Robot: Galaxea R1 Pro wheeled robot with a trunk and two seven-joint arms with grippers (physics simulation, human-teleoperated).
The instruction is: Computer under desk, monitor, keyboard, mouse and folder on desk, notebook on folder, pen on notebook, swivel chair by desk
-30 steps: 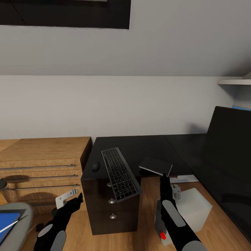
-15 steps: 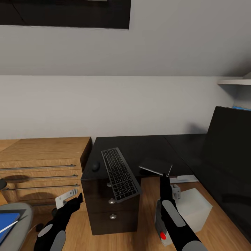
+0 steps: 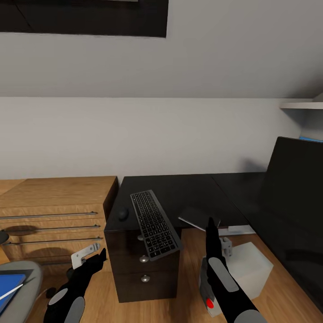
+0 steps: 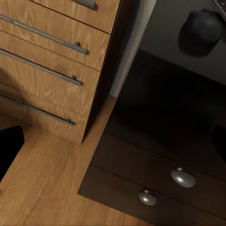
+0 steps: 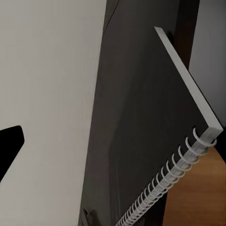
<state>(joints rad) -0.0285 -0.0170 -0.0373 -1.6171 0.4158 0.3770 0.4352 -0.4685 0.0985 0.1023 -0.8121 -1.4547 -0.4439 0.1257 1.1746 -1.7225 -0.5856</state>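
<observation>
Right pincer (image 3: 210,223) reaches up at the notebook (image 3: 199,214) overhanging the desk (image 3: 179,188) edge, seemingly to take it; grip unclear; left pincer (image 3: 102,255) low, state unclear.

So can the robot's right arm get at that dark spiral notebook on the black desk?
Probably yes. The right pincer hangs just in front of the dark spiral-bound notebook, which lies at the near edge of the black desk. Nothing stands between them; the silver-grey keyboard lies off to the side.

Both arms reach forward, right tool (image 3: 210,223) higher.
</observation>
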